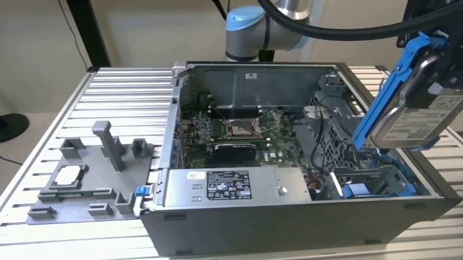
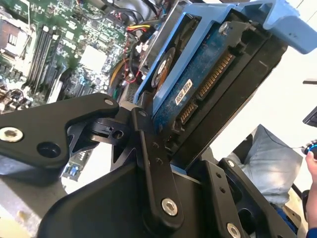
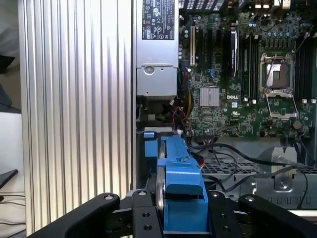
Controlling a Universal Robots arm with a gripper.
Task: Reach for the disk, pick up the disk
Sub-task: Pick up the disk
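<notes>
The disk [image 1: 411,120], a silver-grey drive with a white label in a bright blue frame, hangs tilted on edge above the open case's corner at the exterior view's right. My gripper [image 1: 431,86] is shut on it from above. In the second wrist view the disk's [image 2: 198,82] blue circuit side and connector face the camera, with a black finger [image 2: 148,148] pressed against its edge. The first wrist view looks down along the disk's blue frame [image 3: 181,183], which sits between the two black fingers [image 3: 142,218].
The open computer case [image 1: 289,222] lies on a slatted aluminium table [image 1: 123,92], with its motherboard [image 1: 239,130], power supply [image 1: 231,187] and blue drive bay [image 1: 372,184] exposed. A grey fixture [image 1: 87,179] stands at the exterior view's left. A person's hand [image 2: 311,163] shows beyond the table.
</notes>
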